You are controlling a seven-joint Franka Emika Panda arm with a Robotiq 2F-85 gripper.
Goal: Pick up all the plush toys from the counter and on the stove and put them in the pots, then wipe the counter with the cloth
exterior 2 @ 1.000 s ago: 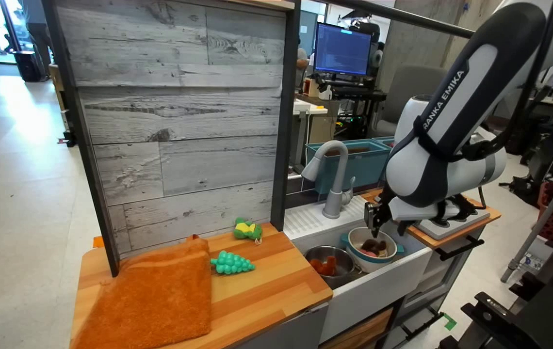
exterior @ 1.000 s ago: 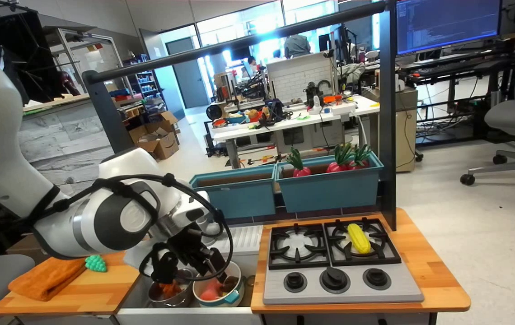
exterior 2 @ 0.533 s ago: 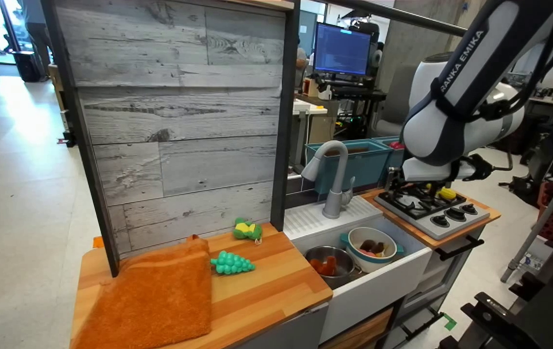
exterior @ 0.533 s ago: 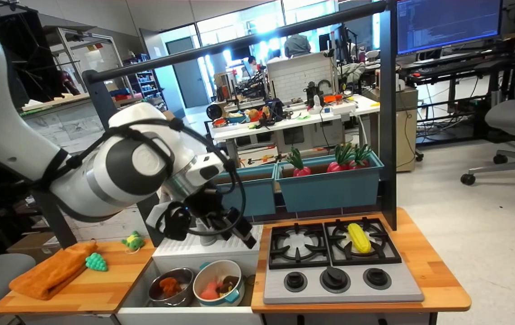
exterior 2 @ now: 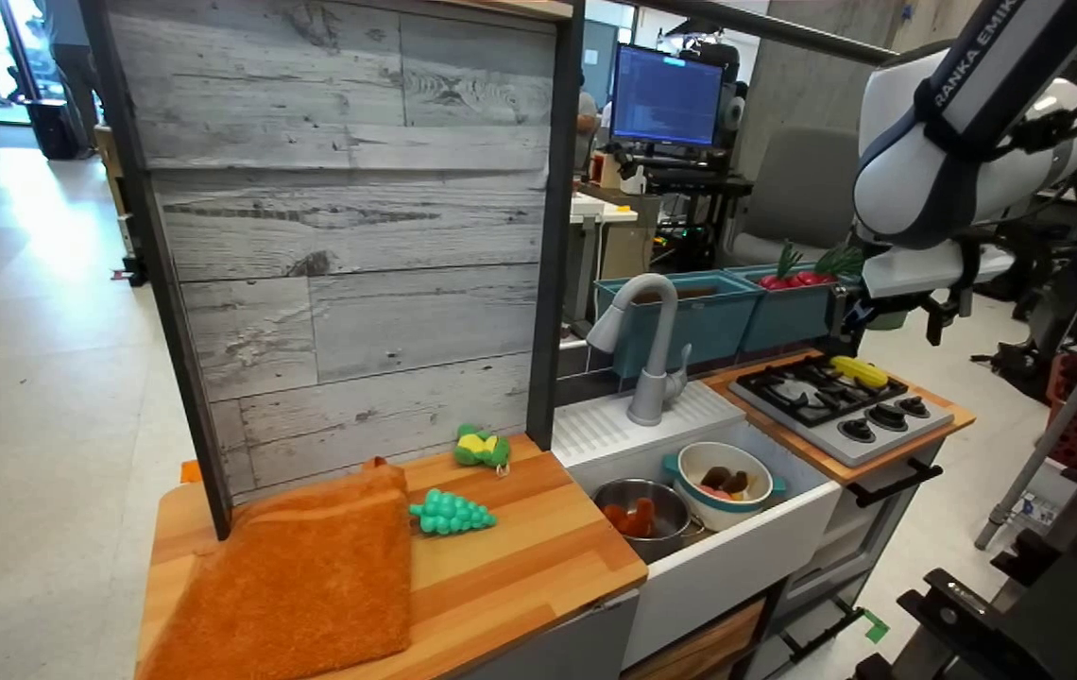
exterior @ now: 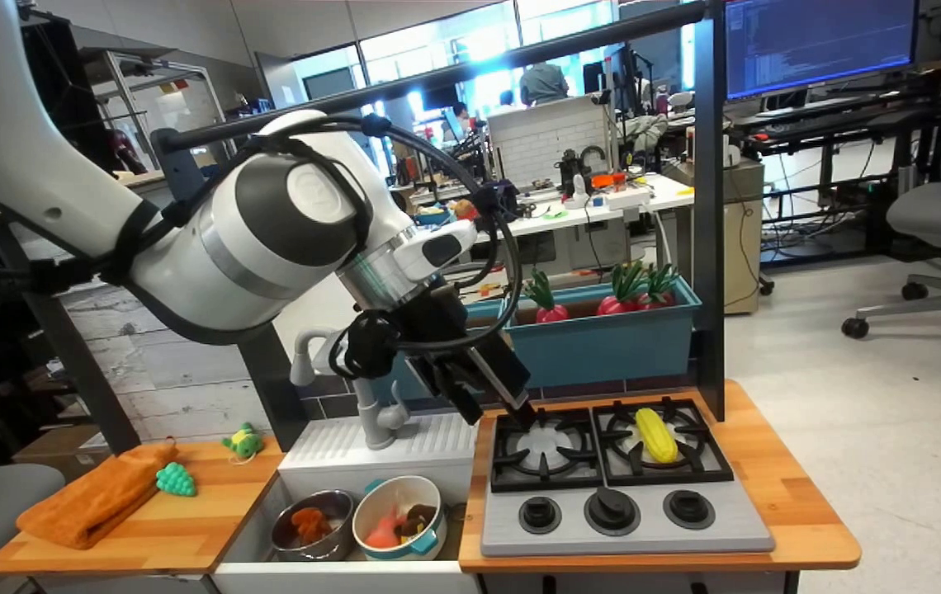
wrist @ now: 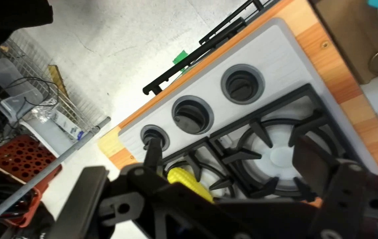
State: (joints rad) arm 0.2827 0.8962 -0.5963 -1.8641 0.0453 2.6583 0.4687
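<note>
The pincer [wrist: 229, 151] hangs over the stove [wrist: 282, 54], fingers [wrist: 313, 162] spread wide apart, and the wrist view looks right down between them onto a burner [wrist: 280, 156]. There's the yellow corn [exterior: 656, 436], lying on the stove's back half, on the grate [exterior: 669, 476] farther from the sink [exterior 2: 746, 576], apart from the pincer in both exterior views and partly hidden behind it in the wrist view. Across the sink, on the other stretch of table [exterior 2: 520, 586], lie the green grapes [exterior 2: 452, 511], nearer the back edge than the front and right beside the orange cloth [exterior 2: 312, 576], with the green-and-yellow toy [exterior 2: 480, 447] tucked near the back corner on the sink side. That cloth sprawls over the table's outer end, from the back edge well toward the front; whether the grapes touch it, I can't tell. And down in the sink, the steel pot [exterior 2: 659, 548] sits nearer the cloth, an orange-red toy [exterior 2: 633, 519] inside it, and the white pot [exterior 2: 723, 519] with teal handles [exterior: 423, 543] sits nearer the stove, holding a pinkish-red toy [exterior: 385, 530] and some brown pieces [exterior: 418, 520] too jumbled to sort out. The grey tap [exterior 2: 661, 349] arches up at the sink's back edge, and beyond it stand the blue planters [exterior: 602, 351], with red radishes [exterior: 551, 314] poking up.
</note>
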